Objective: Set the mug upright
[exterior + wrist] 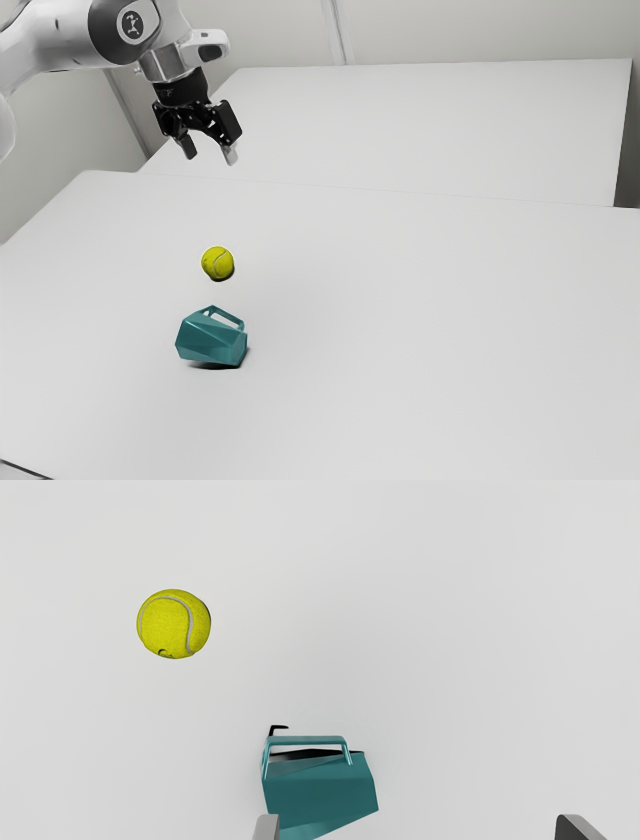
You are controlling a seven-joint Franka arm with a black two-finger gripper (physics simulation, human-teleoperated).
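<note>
1. A black two-finger gripper (pixel 210 154) hangs well above a white table (pixel 430 320), its fingers spread wide and nothing pinched between them.
2. The teal mug (pixel 322 792) lies on its side on the tabletop, below the gripper and nearer the camera in the exterior view; the wrist view sets it off-centre, toward one finger and partly behind that fingertip (pixel 266 827).
3. Its long axis runs roughly along the line from finger to finger; closing at this angle would likely meet the ends, so a turn of the hand, a sideways shift and a descent look due before any grasp across the body.
4. The mug shows flat, faceted sides and a squared handle (pixel 307 740) raised off the table; which end is the mouth is hard to tell.
5. A yellow tennis ball (pixel 218 263) sits near the mug, apart from it.
</note>
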